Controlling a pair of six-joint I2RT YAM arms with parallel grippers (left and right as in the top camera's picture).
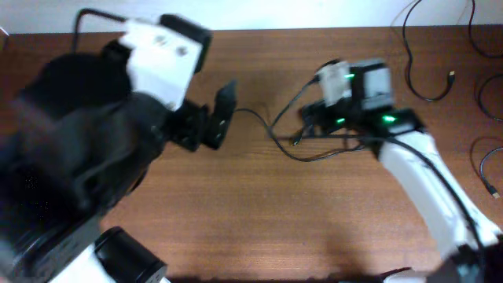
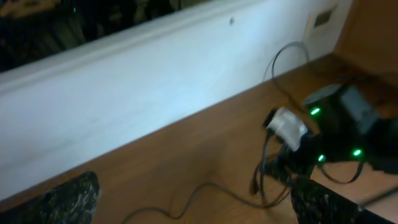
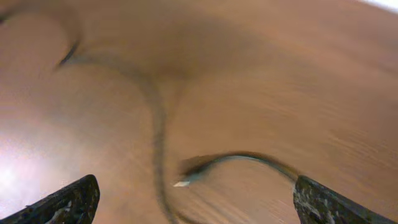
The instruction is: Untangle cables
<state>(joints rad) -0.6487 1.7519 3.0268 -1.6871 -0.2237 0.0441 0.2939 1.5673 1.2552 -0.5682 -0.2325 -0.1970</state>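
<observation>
Thin black cables (image 1: 284, 148) lie loose on the wooden table between my two arms, one strand curling from the left gripper toward the right one. My left gripper (image 1: 218, 116) is open and held above the table, with nothing between its fingers (image 2: 68, 200). Below it in the left wrist view runs a wavy cable strand (image 2: 214, 186). My right gripper (image 1: 308, 126) is open low over the cables. Its wrist view shows a curved cable (image 3: 249, 158) with a pale plug end (image 3: 181, 183) between the fingers (image 3: 329, 202), beside another strand (image 3: 157, 130). Neither gripper holds anything.
More separate black cables lie at the back right (image 1: 416, 75) and by the right edge (image 1: 487, 169). A white wall (image 2: 143, 93) runs along the table's far side. The right arm's white link (image 1: 428, 181) crosses the right part of the table.
</observation>
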